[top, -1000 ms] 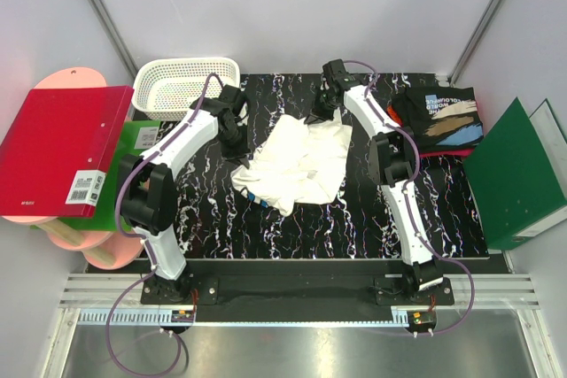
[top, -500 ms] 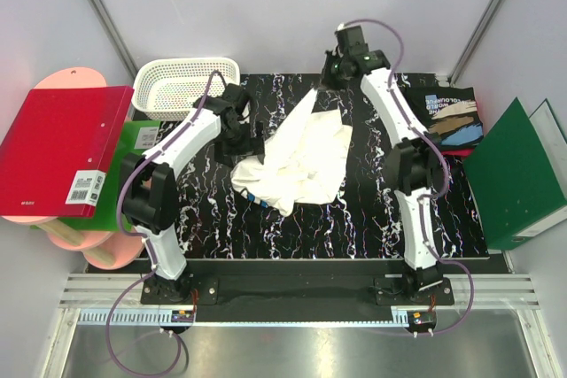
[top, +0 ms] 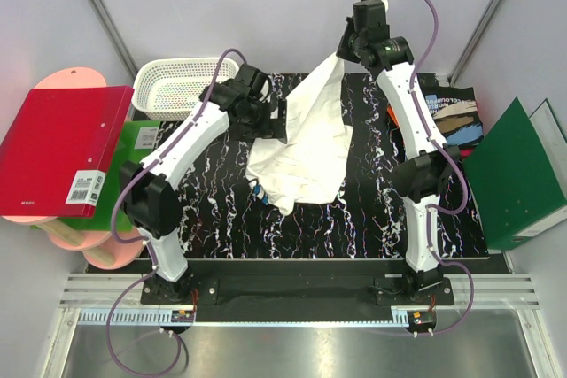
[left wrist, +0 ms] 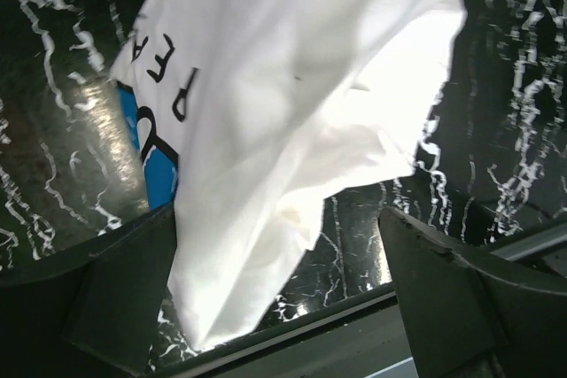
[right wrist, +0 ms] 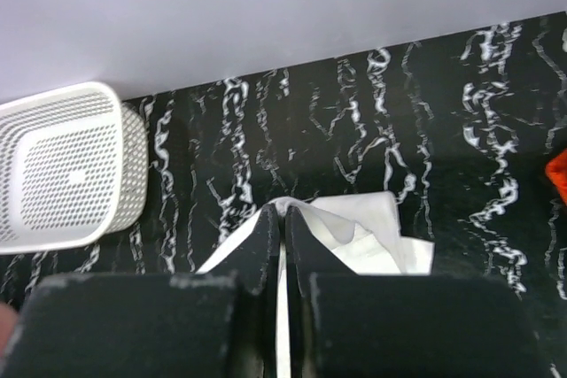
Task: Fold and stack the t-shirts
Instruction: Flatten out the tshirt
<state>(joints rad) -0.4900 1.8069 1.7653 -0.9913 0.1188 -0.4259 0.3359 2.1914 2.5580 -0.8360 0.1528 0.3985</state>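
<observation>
The white t-shirt (top: 306,152) with dark lettering hangs in a long drape from my right gripper (top: 344,49), which is raised high over the table's far edge and shut on the shirt's top corner (right wrist: 306,210). The shirt's lower part still rests on the black marbled table (top: 213,201). My left gripper (top: 280,121) is open beside the drape's left edge. In the left wrist view the cloth (left wrist: 283,112) hangs between its wide-apart fingers (left wrist: 115,294), close against the left one. A folded black t-shirt (top: 443,117) lies at the right on a red-orange one (top: 391,113).
A white lattice basket (top: 184,81) stands at the back left, also in the right wrist view as the basket (right wrist: 62,174). A red binder (top: 62,148) and a green binder (top: 133,143) lie left of the table; another green binder (top: 518,174) leans at the right.
My right gripper has risen up and back, pulling the white shirt's corner into a tall drape. My left gripper has opened and moved right and up, to the shirt's left edge.
</observation>
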